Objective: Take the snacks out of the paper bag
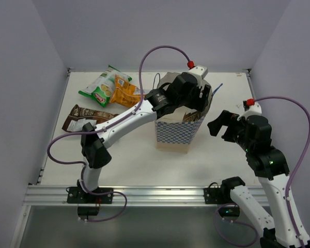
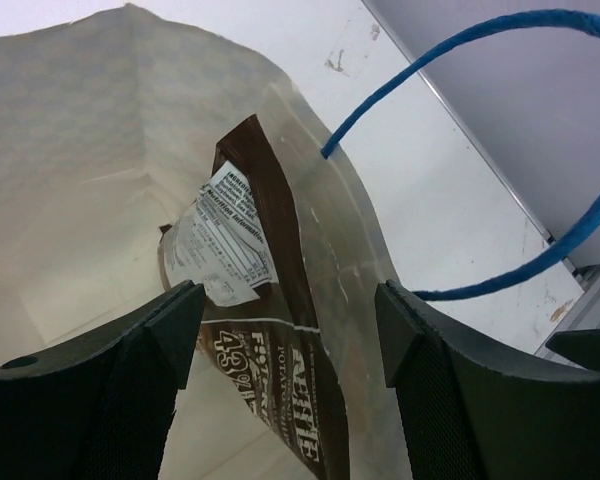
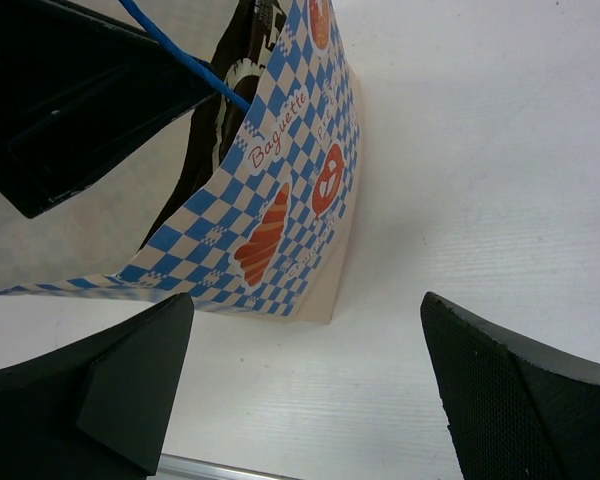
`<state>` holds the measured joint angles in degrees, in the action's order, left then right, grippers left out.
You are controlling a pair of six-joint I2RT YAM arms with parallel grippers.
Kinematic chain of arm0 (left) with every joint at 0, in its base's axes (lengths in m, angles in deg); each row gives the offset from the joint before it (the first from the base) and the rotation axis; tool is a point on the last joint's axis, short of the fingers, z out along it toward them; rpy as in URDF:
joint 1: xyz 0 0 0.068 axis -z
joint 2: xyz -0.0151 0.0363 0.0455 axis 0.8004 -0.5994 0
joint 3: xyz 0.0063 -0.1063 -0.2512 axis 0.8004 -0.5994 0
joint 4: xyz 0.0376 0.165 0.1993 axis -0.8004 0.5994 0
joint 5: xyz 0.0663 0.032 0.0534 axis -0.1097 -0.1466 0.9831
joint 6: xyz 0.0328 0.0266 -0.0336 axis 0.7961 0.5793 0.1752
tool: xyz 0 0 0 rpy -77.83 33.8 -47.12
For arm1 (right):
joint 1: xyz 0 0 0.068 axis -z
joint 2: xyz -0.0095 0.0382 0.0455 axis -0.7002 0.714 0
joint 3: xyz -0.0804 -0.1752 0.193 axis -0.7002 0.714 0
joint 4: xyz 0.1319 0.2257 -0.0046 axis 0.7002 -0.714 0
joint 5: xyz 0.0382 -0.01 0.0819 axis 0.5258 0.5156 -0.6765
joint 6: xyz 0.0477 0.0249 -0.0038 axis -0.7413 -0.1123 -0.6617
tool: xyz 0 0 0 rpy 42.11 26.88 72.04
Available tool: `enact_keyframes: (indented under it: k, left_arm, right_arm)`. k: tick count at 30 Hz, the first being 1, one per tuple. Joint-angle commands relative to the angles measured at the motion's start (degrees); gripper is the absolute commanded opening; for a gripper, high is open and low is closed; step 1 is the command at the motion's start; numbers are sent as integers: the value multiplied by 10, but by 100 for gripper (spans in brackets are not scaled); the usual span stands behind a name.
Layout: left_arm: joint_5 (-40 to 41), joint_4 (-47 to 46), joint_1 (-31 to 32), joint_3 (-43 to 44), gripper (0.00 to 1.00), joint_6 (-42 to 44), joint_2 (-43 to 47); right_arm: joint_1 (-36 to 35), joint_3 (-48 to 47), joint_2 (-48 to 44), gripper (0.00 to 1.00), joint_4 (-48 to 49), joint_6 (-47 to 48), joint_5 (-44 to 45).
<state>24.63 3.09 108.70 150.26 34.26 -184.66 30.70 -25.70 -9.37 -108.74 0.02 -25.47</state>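
The blue-and-white checked paper bag (image 1: 176, 133) stands upright mid-table. My left gripper (image 1: 195, 103) reaches into its mouth from above. In the left wrist view this gripper (image 2: 290, 335) is open, its fingers either side of a dark brown packet (image 2: 280, 330) that leans on the cream inner wall. My right gripper (image 1: 220, 126) hovers just right of the bag, open and empty; in its wrist view (image 3: 305, 350) the bag (image 3: 280, 210) lies ahead. A green-and-white packet (image 1: 101, 88), an orange packet (image 1: 125, 92) and a second dark brown packet (image 1: 85, 118) lie on the table at the left.
A blue string handle (image 2: 460, 50) loops over the bag's rim beside my left gripper's right finger. The white table (image 1: 144, 165) is walled at the back and sides. A metal rail (image 1: 144, 194) runs along its near edge.
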Motion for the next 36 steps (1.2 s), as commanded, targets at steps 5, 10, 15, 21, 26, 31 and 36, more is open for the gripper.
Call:
enact_keyframes:
  k: [5,10,15,21,26,31,36]
  left_arm:
    - [-12,0,1,59,72,9,-48]
    - [6,9,0,53,66,10,-64]
    - [12,11,-3,51,50,11,-76]
    - [17,17,-9,78,11,22,-68]
    - [41,11,-12,103,0,43,-30]
    - [42,-18,-14,106,0,64,16]
    - [46,-65,-15,104,0,88,60]
  right_arm:
    - [4,0,-2,99,9,4,6]
    - [3,4,-3,99,10,5,8]
    - [3,9,-2,99,11,5,7]
    - [3,9,-3,99,11,10,7]
    - [3,11,-4,99,11,13,8]
    - [3,10,-6,99,12,16,8]
    - [3,9,-9,99,11,19,7]
